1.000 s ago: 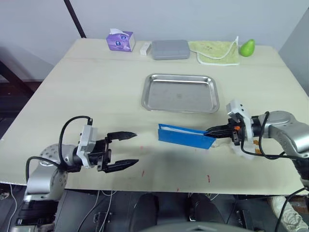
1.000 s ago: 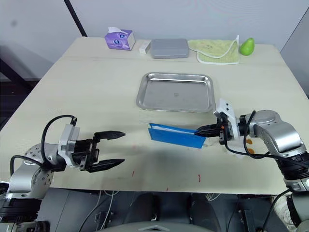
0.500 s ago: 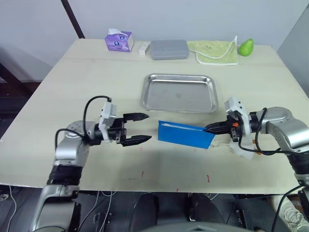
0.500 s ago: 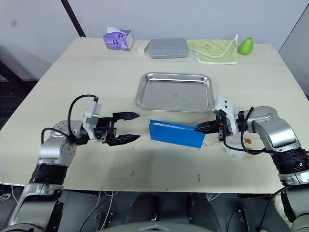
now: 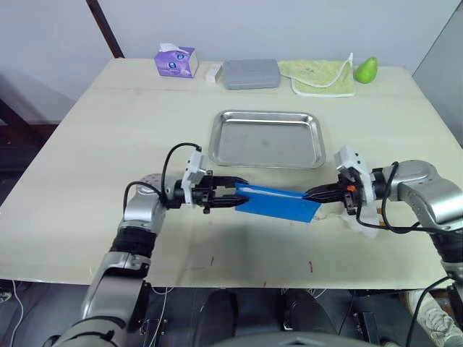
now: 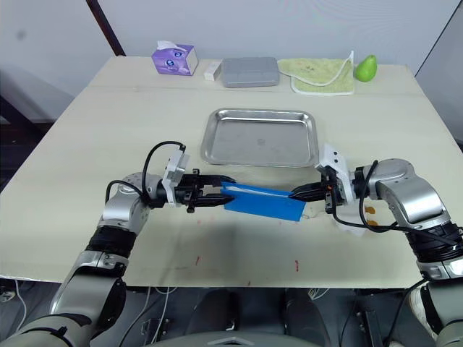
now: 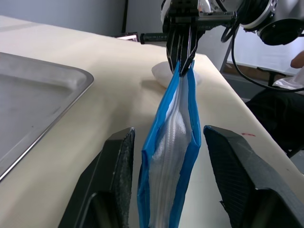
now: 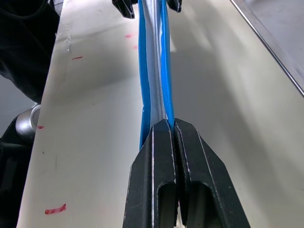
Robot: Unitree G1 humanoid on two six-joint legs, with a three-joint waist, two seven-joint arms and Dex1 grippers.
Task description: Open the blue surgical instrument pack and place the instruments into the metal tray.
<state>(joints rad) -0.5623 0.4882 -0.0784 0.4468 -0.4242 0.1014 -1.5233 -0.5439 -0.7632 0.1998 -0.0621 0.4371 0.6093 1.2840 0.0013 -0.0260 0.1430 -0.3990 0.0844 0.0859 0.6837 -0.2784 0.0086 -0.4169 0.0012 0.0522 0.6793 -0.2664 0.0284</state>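
Nearest the robot, the blue surgical instrument pack stood on edge on the pale table, held between the two arms just in front of the metal tray. The right hand was clamped tight on the pack's right end, its two black fingers pressed together over the blue fabric; in the right wrist view the pack ran straight away from those closed fingers, showing a pale grey-white lining between two blue walls. The left hand was spread wide at the pack's left end, one finger on each side of the fabric and not gripping it. In the left wrist view the fingers stood apart from the blue edges, and the pack's mouth gaped slightly there, white lining visible inside. A crumpled white object lay on the table under the right wrist.

Just beyond the pack, the metal tray sat flat with nothing in it.

Along the far edge of the table were a purple tissue box, a small white block, a grey rectangular case, a pale green cloth and a green pear.
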